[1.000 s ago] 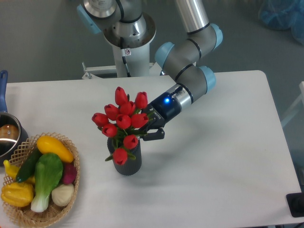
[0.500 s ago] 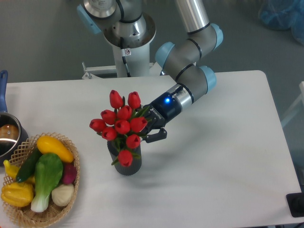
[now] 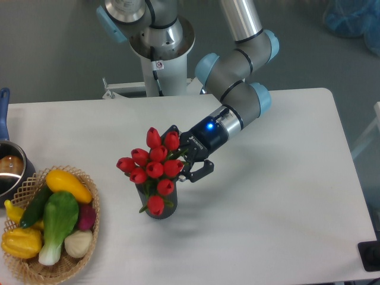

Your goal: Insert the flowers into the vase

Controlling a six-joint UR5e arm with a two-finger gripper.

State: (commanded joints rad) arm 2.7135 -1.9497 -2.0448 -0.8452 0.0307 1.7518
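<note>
Now the flowers (image 3: 153, 168) sit in the vase (image 3: 155, 208), with the red buds spread over its mouth and one bud hanging down its front. The vase stands on the bench (image 3: 279, 178), just right of the basket (image 3: 27, 270) of vegetables. My claw (image 3: 187, 159) is right beside the bunch. Its fingers look spread apart, and I think they hold nothing, though leaves hide part of them. I would back the claw away slowly up and to the right, so no leaf catches and the vase does not tip.
</note>
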